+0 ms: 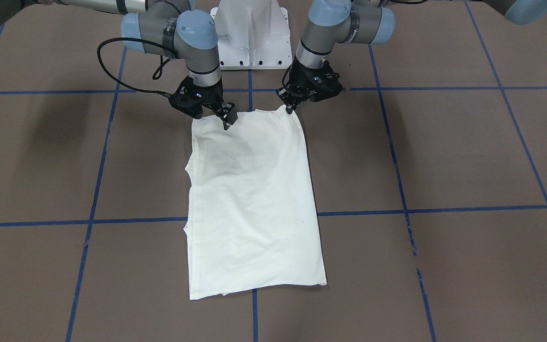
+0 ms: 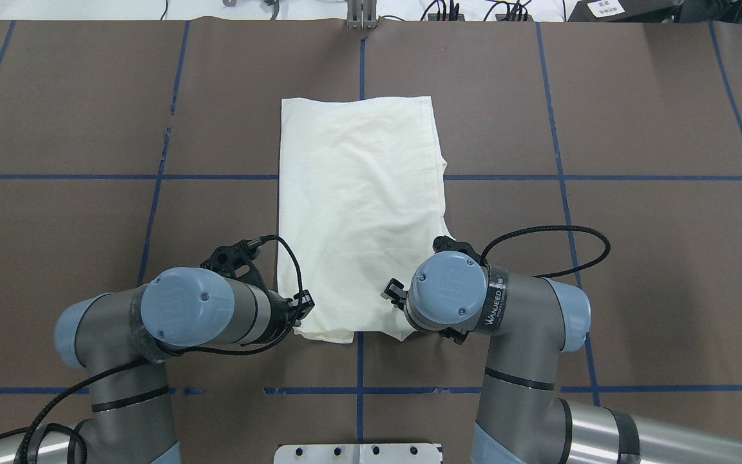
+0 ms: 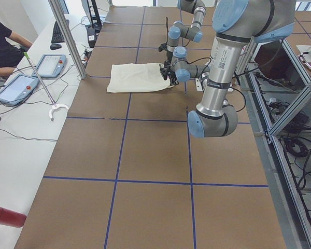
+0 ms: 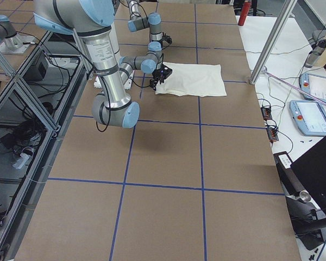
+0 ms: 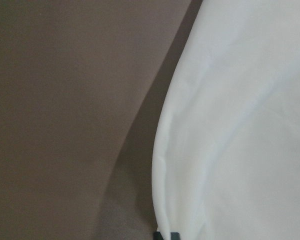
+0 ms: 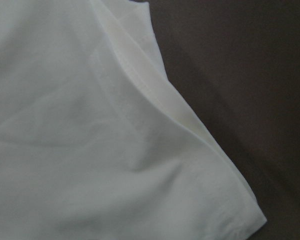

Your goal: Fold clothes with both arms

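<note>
The cream-white shirt (image 1: 254, 199) lies plain side up, folded into a long narrow rectangle that runs away from the robot; no print shows. It also shows in the overhead view (image 2: 358, 193). My left gripper (image 1: 290, 110) is at the shirt's near corner on my left, fingers pinched on the slightly raised cloth; overhead it sits there too (image 2: 303, 308). My right gripper (image 1: 227, 122) is open just above the near edge close to the other corner (image 2: 391, 291). The left wrist view shows the shirt's edge (image 5: 240, 125), the right wrist view a layered corner (image 6: 90, 150).
The white pedestal (image 1: 252, 38) stands just behind the grippers. Blue tape lines (image 2: 358, 390) grid the brown table. A black cable loop (image 2: 551, 238) hangs from my right wrist. A metal post (image 3: 67, 36), tablets (image 3: 15, 88) and an operator (image 3: 2, 41) are beyond the far edge.
</note>
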Robot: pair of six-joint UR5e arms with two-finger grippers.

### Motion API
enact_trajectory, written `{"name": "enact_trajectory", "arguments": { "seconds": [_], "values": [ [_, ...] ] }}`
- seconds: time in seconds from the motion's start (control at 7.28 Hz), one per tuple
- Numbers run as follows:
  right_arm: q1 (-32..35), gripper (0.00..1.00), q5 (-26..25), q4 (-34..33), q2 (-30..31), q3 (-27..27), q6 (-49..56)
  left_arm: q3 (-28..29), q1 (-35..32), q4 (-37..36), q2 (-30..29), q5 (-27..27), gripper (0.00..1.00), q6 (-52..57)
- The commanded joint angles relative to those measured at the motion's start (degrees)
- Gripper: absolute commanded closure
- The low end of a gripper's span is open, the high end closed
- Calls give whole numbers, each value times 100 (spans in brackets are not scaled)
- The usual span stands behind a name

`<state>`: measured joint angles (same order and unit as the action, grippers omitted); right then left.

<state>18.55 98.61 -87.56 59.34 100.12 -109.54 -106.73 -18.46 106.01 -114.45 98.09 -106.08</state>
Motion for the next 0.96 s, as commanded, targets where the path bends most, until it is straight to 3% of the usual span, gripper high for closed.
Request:
{"name": "enact_trajectory", "arguments": {
  "seconds": [0.0,0.82],
  "values": [
    [9,0,-9,55,-98,-168,3,20,0,7,2,0,100,9],
    [18,0,9,-33,-28,-116,-32,20,9,7,2,0,100,0]
  ]
}}
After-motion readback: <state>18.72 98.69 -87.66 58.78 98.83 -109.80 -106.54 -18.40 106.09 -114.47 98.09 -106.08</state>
